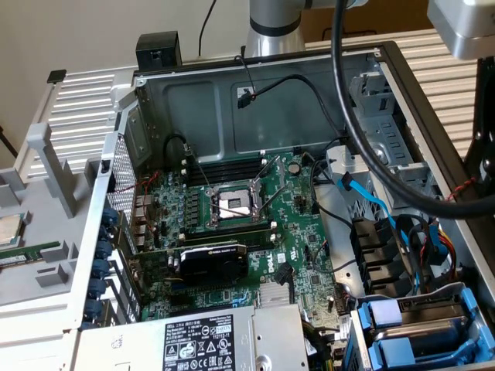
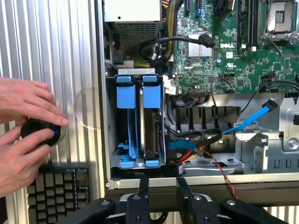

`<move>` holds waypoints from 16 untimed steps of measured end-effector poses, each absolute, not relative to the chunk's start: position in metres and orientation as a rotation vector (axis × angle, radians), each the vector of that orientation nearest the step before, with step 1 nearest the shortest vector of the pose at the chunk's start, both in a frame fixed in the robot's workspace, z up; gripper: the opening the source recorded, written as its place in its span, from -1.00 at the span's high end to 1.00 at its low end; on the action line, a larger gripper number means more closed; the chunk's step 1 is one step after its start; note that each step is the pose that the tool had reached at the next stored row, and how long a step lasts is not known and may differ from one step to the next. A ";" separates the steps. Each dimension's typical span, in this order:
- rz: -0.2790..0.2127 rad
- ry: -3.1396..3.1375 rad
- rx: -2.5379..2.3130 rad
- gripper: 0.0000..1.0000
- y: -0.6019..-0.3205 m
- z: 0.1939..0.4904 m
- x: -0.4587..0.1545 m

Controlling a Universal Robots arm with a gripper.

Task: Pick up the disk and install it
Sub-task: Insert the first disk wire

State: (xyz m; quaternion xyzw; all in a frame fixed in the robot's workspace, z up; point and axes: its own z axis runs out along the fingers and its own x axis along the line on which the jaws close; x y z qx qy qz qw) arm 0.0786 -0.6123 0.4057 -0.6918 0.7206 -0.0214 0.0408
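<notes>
The disk (image 2: 150, 135), a metal drive body in a blue carrier frame, stands on edge in the drive cage (image 2: 110, 121) of the open computer case, in the slot nearer the motherboard (image 2: 224, 56). Just beside it, in the other slot, we see a second blue carrier (image 2: 126, 98) whose rails appear empty. A blue data cable (image 2: 252, 116) and loose red and black wires lie near the cage.

The claw (image 2: 161, 183) hangs outside the case edge, roughly in line with the two slots. Its fingers stand moderately apart with nothing between them.

On the ribbed worktop beside the case, a person's hands (image 2: 25, 100) hold a round black knob (image 2: 39, 130) above a keyboard (image 2: 58, 191).

We judge that good work here means keeping the fingers square to the carrier's flat sides, travelling along the slot rails without tilt, and staying clear of the neighbouring carrier and the wires.
</notes>
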 end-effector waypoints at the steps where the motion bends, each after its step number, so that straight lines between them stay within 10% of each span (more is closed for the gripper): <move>1: -0.066 2.207 -2.119 0.15 -0.612 0.405 0.079; 8: -0.049 2.205 -2.102 -0.45 -0.612 0.399 0.079; 16: -0.001 2.273 -1.979 -0.45 -0.612 0.393 0.079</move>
